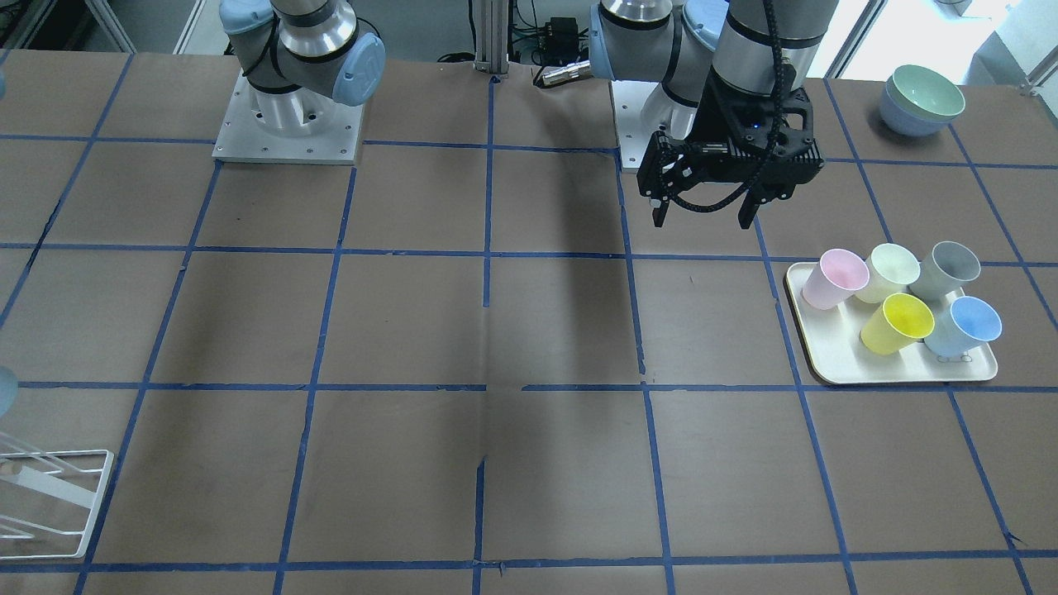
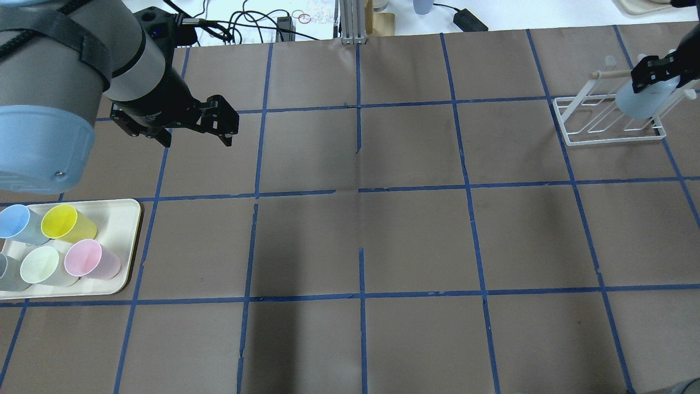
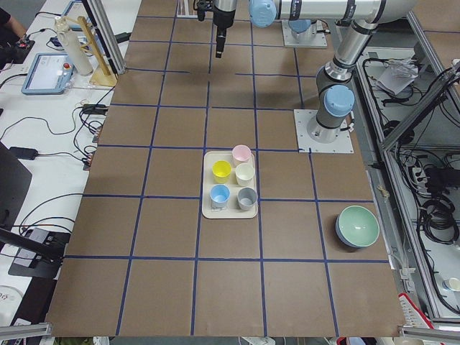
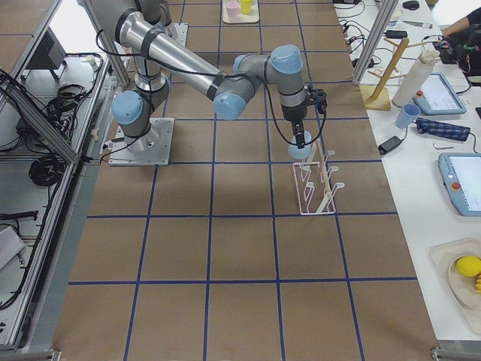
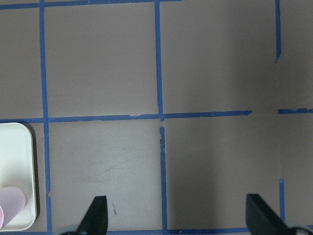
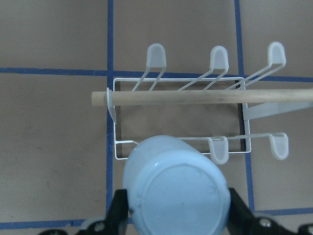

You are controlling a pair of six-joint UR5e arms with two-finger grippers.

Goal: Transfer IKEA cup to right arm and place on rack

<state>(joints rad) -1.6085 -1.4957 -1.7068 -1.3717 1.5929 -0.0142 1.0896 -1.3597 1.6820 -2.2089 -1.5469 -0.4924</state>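
**Q:** Which step is in hand?

**A:** Placement, by my reading. The hand-over looks complete: the right arm [image 4: 184,64] has its jaws clamped on the IKEA cup [image 6: 176,196]. The cup is inverted, with its closed base facing the wrist camera. It hangs over the near edge of the rack [image 6: 156,55], just in front of the wooden rod [image 6: 205,97]. Whether its mouth already surrounds a prong cannot be told, because the cup hides what lies beneath it.

**Q:** And the other arm?

**A:** The left arm [image 1: 740,58] hovers above bare tabletop [image 1: 496,330], near the tray [image 1: 835,355]. Its jaws are apart and hold nothing.

**Q:** What does the next move call for?

**A:** Probably these steps:
1. Centre the cup's mouth over one capped prong.
2. Descend along that prong's slant.
3. Part the jaws only once the cup is supported.

A misaligned rim would likely catch on the rod or on a neighbouring prong.

**Q:** What is the inventory?

**A:**
- Arms: two.
- Rack: one, with five capped prongs showing in the right wrist view. A sixth may sit under the cup.
- Rod: one.
- Tray: one.
- Cups on the tray: five, namely a pink cup [image 1: 835,278], a pale green cup [image 1: 888,271], a grey cup [image 1: 946,268], a yellow cup [image 1: 897,322] and a blue cup [image 1: 963,325].
- Cups on or above the tabletop: six, counting the held one.
- Stacked bowls [image 1: 924,99]: apparently two, at the tabletop's corner.
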